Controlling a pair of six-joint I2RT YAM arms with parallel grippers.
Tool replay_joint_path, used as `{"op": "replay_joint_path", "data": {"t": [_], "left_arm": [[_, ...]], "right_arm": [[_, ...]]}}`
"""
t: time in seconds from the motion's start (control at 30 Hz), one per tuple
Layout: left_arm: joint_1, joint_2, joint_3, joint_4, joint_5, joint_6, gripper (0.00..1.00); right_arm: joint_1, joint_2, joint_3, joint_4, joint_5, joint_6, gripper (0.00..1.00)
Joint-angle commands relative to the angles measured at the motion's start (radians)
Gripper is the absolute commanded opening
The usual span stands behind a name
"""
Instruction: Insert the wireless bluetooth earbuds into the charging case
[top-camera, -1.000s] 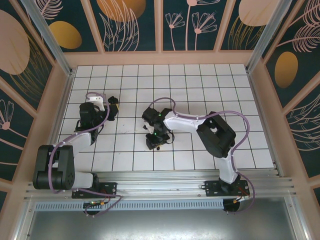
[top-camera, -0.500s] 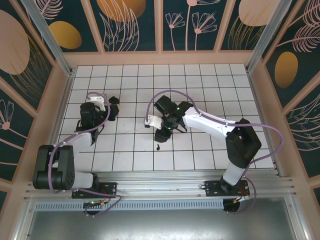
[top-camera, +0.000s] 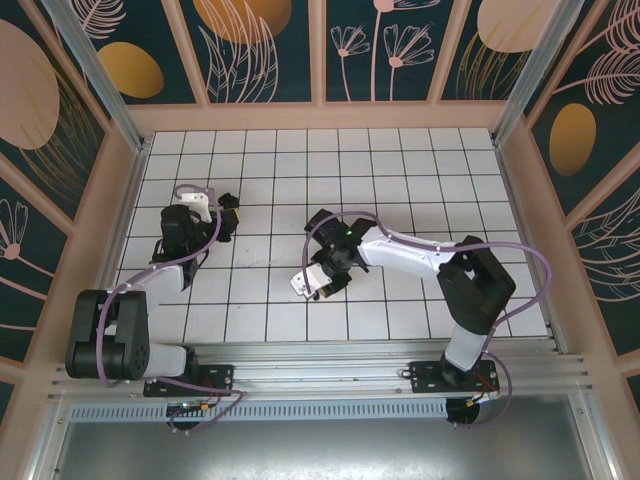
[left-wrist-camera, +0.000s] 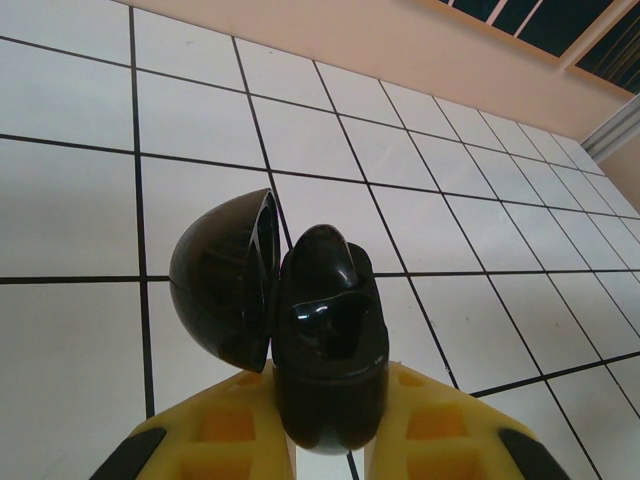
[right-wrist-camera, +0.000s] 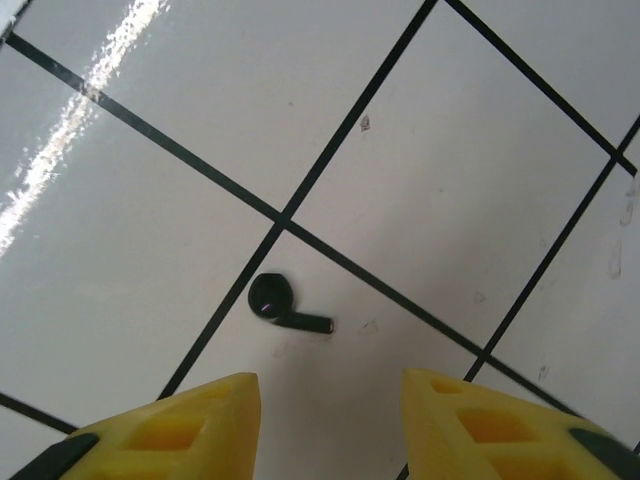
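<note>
Right wrist: 1 black earbud (right-wrist-camera: 286, 305) lies loose on the tabletop (right-wrist-camera: 480, 150) under the parted, empty right end effector (right-wrist-camera: 333, 412). The left end effector (left-wrist-camera: 322, 445) clamps the open charging case (left-wrist-camera: 325, 330). Pickup and insertion are not yet done.

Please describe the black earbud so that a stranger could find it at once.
On the white tiled table, look just ahead of the right gripper. The black earbud lies beside a crossing of dark lines: tiny round head, short stem.
</note>
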Motion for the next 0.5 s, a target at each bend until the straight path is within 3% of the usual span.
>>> {"op": "replay_joint_path", "data": {"t": [0.0, 0.47], "left_arm": [[-0.006, -0.022, 0.025, -0.004, 0.000, 0.021, 0.01], [-0.010, -0.024, 0.027, -0.018, -0.014, 0.032, 0.01]], "right_arm": [[0.007, 0.026, -0.036, 0.061, -0.011, -0.071, 0.40], [0.013, 0.106, -0.060, 0.098, -0.077, -0.038, 0.38]]}}
